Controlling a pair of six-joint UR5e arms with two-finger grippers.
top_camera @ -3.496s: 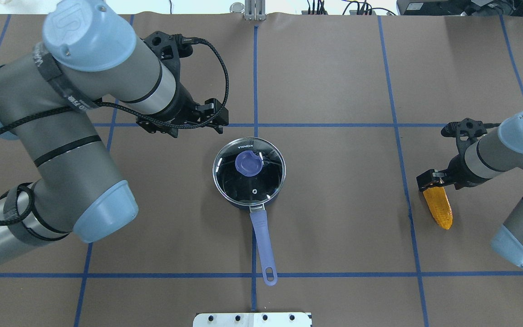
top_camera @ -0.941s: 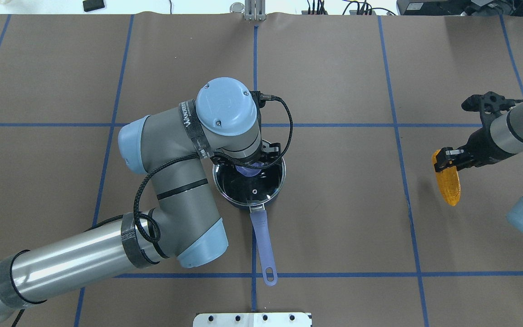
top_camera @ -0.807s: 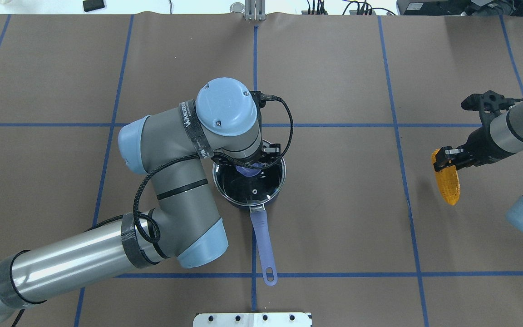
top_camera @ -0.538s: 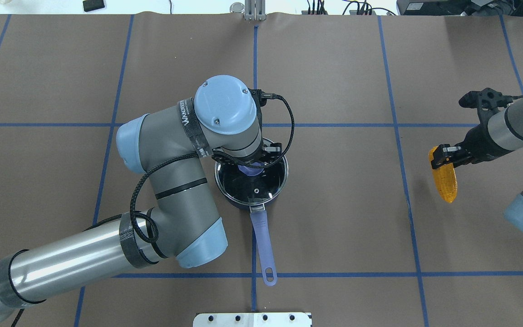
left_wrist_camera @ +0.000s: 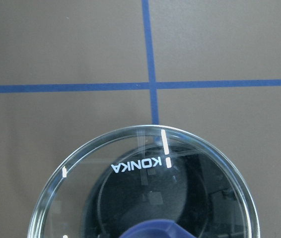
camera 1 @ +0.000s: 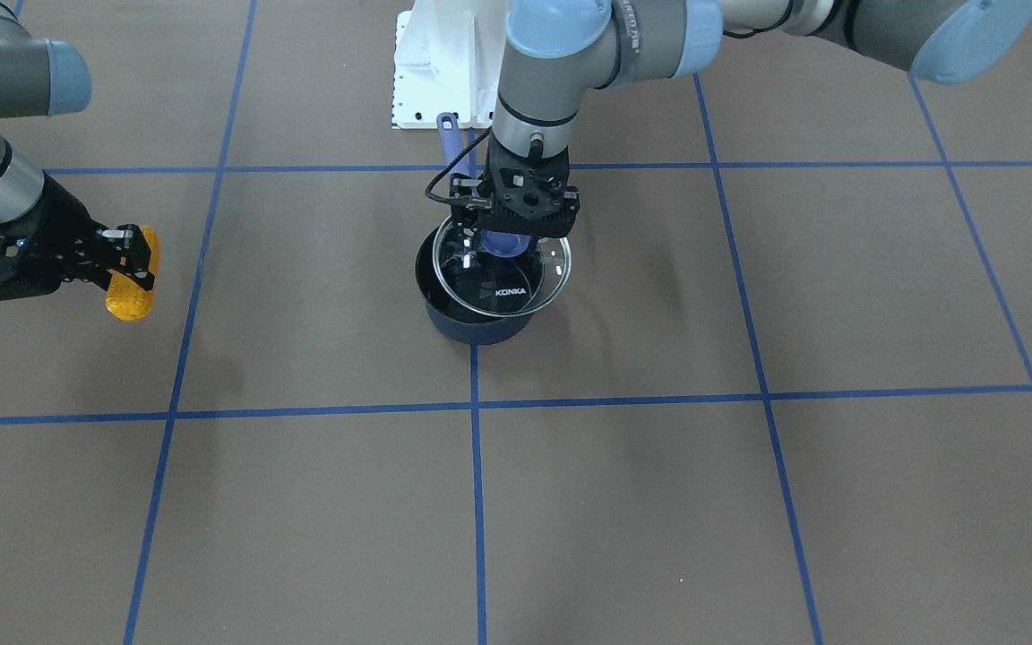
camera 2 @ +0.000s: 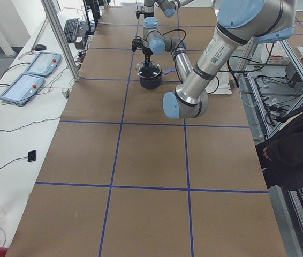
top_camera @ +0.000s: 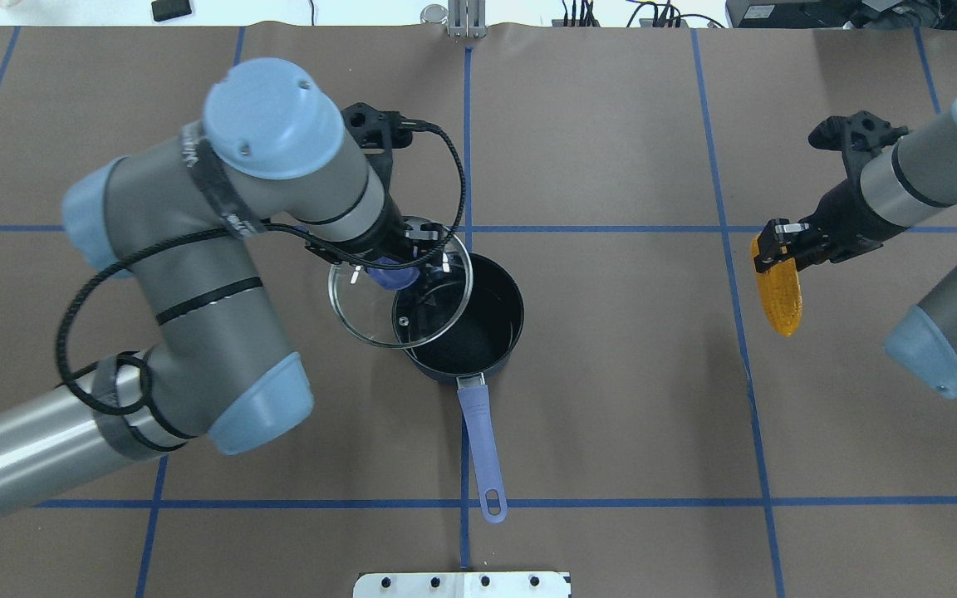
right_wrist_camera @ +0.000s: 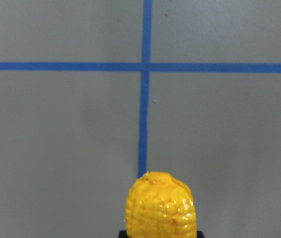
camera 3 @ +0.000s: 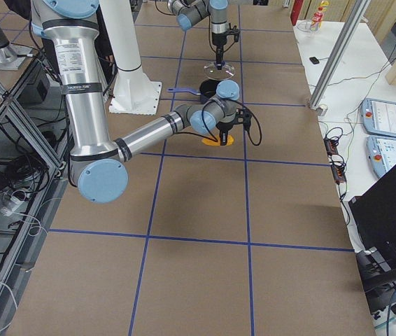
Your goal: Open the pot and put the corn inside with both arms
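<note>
holding the glass lid (top_camera: 379, 311) by its blue knob (top_camera: 385, 276): left gripper (top_camera: 402, 259) is clamped on the knob, one finger on each side. lid hangs about level directly under the gripper, off the pot (top_camera: 487, 332).

pot stands open on the brown table (top_camera: 611, 415), below the left gripper and offset from it toward the robot's right and toward the base. overhead, the lid overlaps roughly half of the pot's mouth; black inside shows in the uncovered half. pot handle (top_camera: 478, 436) points away from the gripper, toward the robot's base.

front view agrees: left gripper (camera 1: 509, 231) pointing straight down, knob (camera 1: 505, 243) between the fingers, lid (camera 1: 494, 288) tipped slightly over the pot (camera 1: 473, 328).

left wrist view: lid (left_wrist_camera: 130, 183) fills the lower half, "konka" print readable, dark pot seen through the glass, knob (left_wrist_camera: 155, 229) at the bottom edge. blue tape cross (left_wrist_camera: 151, 85) on the table beyond.

right gripper (top_camera: 777, 247) is closed on the thick end of the corn (top_camera: 781, 297); cob hangs out past the fingertips, tapered end toward the robot. appears clear of the table. pot is well apart from this gripper, off toward the left arm's side.

front view: right gripper (camera 1: 126, 255), corn (camera 1: 129, 300) in the fingers.

right wrist view: rounded end of the corn (right_wrist_camera: 160, 208) at the bottom edge, table and tape lines beyond.
</note>
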